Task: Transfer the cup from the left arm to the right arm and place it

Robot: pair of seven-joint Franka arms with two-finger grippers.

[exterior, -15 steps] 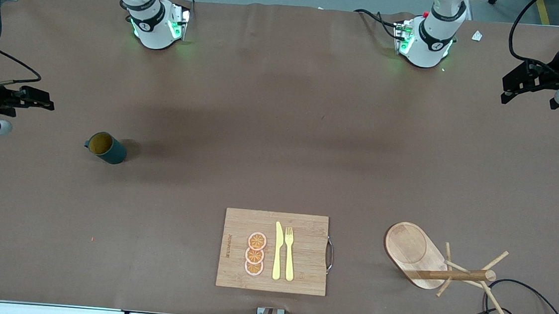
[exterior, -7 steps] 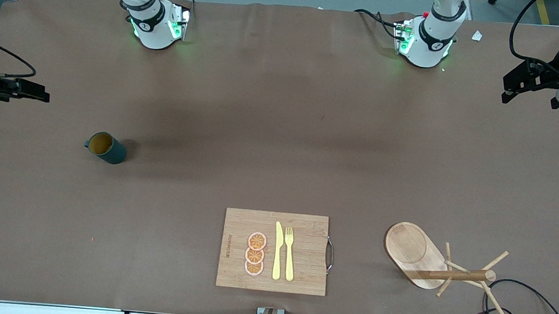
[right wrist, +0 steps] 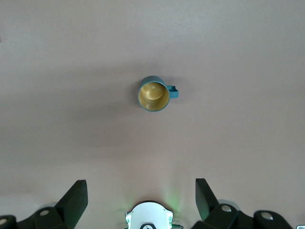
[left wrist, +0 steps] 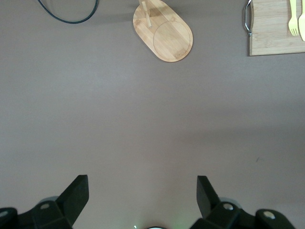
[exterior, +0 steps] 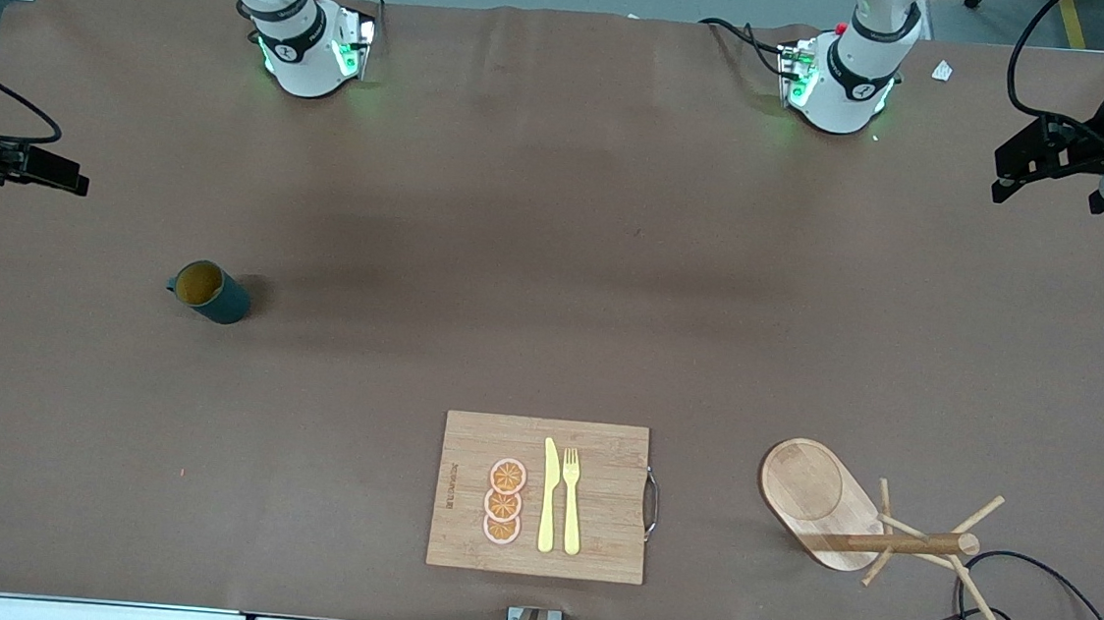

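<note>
Standing upright, the cup [exterior: 210, 291] sits clear of both wide-spread grippers.

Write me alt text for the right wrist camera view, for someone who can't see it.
A small dark teal cup with an ochre inside stands upright and alone on the brown table, seen from straight above, its little handle sticking out to one side. The right gripper hangs above it with its two black fingers spread wide, holding nothing.

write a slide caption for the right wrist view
Open right gripper high above the upright cup on the table.
</note>
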